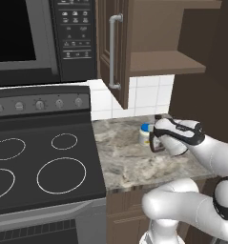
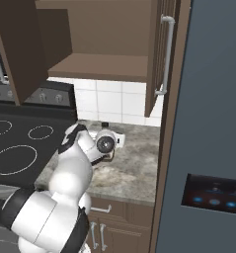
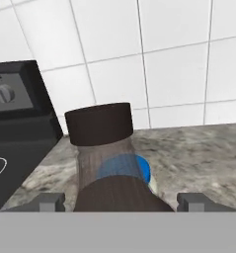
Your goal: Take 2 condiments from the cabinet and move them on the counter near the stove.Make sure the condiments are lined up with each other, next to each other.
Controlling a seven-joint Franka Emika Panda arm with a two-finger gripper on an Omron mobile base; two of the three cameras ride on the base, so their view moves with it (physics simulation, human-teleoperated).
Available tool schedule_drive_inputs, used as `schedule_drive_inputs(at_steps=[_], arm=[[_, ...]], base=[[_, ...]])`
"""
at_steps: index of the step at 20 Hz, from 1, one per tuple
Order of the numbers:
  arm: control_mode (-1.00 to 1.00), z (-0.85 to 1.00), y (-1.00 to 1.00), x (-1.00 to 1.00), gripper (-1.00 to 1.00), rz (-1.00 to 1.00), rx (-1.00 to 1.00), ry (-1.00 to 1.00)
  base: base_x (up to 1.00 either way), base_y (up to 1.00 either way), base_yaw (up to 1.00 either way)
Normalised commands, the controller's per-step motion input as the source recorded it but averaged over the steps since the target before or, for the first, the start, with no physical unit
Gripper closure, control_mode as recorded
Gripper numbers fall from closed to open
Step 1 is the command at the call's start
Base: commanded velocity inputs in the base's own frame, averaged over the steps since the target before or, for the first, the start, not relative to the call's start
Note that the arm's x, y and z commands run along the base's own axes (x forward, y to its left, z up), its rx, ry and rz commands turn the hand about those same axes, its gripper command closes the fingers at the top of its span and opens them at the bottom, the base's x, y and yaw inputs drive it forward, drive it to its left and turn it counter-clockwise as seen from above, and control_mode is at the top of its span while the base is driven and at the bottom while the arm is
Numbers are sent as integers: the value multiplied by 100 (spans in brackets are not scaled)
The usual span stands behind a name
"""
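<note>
A white robot arm reaches low over a marbled stone worktop [image 1: 129,159] that lies just right of a black glass-top stove [image 1: 39,167]. Above, the brown wall cabinet [image 1: 163,62] stands open, its shelf bare.

The hand [image 3: 120,200] sits close to the worktop with a dark brown bottle [image 3: 107,158] upright between its fingers [image 3: 49,201]. In the hand view the finger tips flank the bottle with a gap showing on each side, so the grip looks loosened or only partly closed; whether the pads touch the bottle cannot be told for certain.

A white jar with a blue lid [image 1: 145,134] already stands on the worktop near the tiled wall, just behind the bottle from the hand's side.

The step in hand appears to be setting down the second condiment beside the first. The next move likely calls for opening fully and drawing straight back without nudging either container, leaving them side by side.
</note>
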Motion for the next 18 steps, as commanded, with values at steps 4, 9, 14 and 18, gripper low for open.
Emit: schedule_drive_inputs(at_steps=[4, 9, 14, 18], arm=[[-100, -40, 0, 23, 100, 9, 4, 2], [-100, -27, 0, 11, 100, 11, 9, 0], [-100, -19, 0, 13, 100, 9, 12, -10], [-100, -15, 0, 20, 100, 2, 3, -13]], base=[[0, 0, 0], [0, 0, 0], [0, 0, 0], [0, 0, 0]])
